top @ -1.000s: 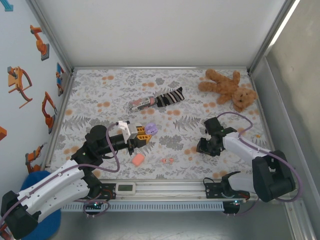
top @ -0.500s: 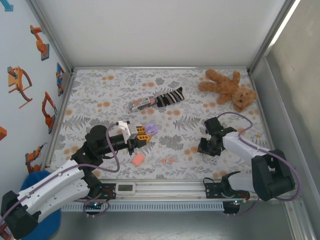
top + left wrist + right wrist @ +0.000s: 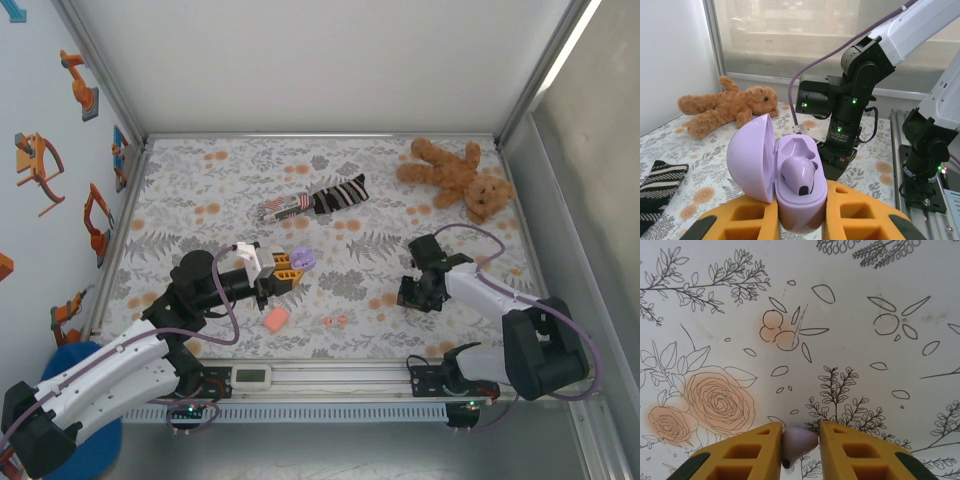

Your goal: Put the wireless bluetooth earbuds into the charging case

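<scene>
My left gripper [image 3: 288,268] is shut on an open lilac charging case [image 3: 792,150], held above the table with its lid [image 3: 750,155] swung to the left. One lilac earbud [image 3: 797,175] sits in the near socket; the far socket is empty. My right gripper [image 3: 408,294] points down at the table, right of centre. Its yellow fingers [image 3: 752,447] are shut on a second lilac earbud [image 3: 800,440] that rests on the flowered cloth. A pair of coral-red earbuds [image 3: 335,321] lies on the cloth between the arms.
A salmon-orange case [image 3: 276,318] lies near the front edge, below my left gripper. A striped sock [image 3: 335,195] lies mid-table and a teddy bear [image 3: 455,175] at the back right. A small white device [image 3: 250,376] sits on the front rail.
The right wrist has shifted very slightly over the same spot. The left arm and the case have not moved.
</scene>
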You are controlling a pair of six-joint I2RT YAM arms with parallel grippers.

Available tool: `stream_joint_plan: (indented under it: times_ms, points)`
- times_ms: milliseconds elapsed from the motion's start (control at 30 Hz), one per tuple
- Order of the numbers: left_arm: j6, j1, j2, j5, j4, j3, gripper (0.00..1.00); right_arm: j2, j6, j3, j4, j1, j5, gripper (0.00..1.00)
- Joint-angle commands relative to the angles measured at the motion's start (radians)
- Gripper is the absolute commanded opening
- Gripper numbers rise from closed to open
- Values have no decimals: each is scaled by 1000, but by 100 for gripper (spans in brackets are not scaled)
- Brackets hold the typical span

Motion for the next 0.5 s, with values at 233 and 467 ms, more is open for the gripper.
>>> stream_joint_plan:
  times_ms: [233,467]
  points:
    - [0,-6,0,15,9,10,0,31,-28,16,16,-1,-20,22]
    - [-5,-6,7,12,14,6,0,-17,-60,31,-9,-1,-6,22]
